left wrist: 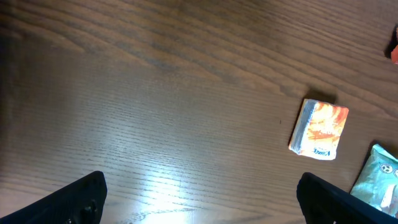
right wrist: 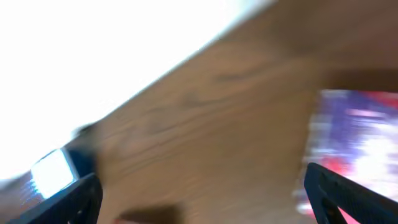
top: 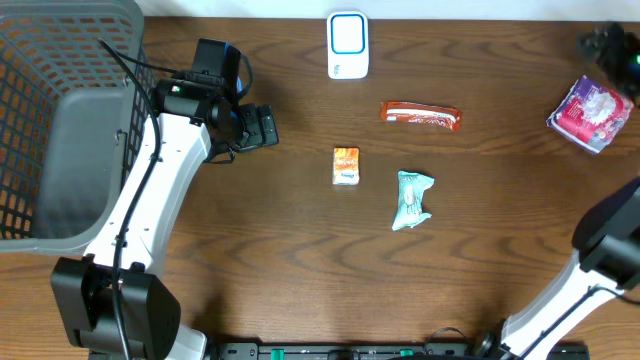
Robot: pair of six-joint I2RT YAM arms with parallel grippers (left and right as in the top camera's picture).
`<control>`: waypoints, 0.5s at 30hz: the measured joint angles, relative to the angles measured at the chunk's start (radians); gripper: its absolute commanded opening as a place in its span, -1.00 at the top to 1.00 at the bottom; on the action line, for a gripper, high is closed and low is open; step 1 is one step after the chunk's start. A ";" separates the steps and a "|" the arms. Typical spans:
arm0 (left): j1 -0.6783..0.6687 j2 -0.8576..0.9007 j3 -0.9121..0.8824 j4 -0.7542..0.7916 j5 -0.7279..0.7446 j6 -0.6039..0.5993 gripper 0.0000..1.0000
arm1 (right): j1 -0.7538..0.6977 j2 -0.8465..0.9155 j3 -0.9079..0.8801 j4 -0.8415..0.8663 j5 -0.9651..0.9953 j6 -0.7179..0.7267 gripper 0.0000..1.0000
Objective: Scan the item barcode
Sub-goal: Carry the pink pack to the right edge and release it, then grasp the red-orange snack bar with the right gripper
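While the left hand hovers over the counter, its fingers stand spread wide with nothing between them. Ahead of this hand and off to its right side lies a small orange box, flat on the wood. Just beyond the box, at the edge of the left wrist view, lies a teal packet, near the box but apart from it. Behind the hand, alongside its own arm, stands a grey mesh basket.

The right hand is also spread, with one finger at each lower corner of its blurred wrist view. A purple-and-pink packet rests on the counter just beside this hand. It lies ahead of the right finger, not between the two. Whether the finger touches it cannot be told through the blur.

The white scanner sits well apart from the right hand, far across the counter on its left side. It lies beyond the left hand's fingertips and to their right. An orange-red wrapped bar lies between the scanner and the teal packet, close to the line from the right hand to the small orange box.
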 measured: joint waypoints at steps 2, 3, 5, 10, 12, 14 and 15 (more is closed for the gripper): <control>0.000 0.000 0.000 0.000 0.000 0.000 -0.96 | 0.046 -0.028 0.010 -0.022 -0.060 -0.035 -0.81; 0.000 0.000 0.000 0.000 0.000 0.000 -0.96 | 0.072 -0.032 0.012 -0.032 -0.080 -0.058 -0.75; 0.000 0.000 0.000 0.000 0.000 0.000 -0.96 | 0.132 -0.027 0.013 -0.070 -0.108 -0.122 -0.79; 0.000 0.000 0.000 0.000 0.000 0.000 -0.96 | 0.306 0.043 0.013 -0.122 -0.059 -0.285 -0.86; 0.000 0.000 0.000 0.000 0.000 0.000 -0.96 | 0.378 0.081 0.013 -0.121 0.032 -0.321 -0.86; 0.000 0.000 0.000 0.000 0.000 0.000 -0.96 | 0.447 0.120 0.012 -0.119 0.144 -0.345 -0.86; 0.000 0.000 0.000 0.000 0.000 0.000 -0.96 | 0.475 0.137 0.012 -0.119 0.193 -0.356 -0.84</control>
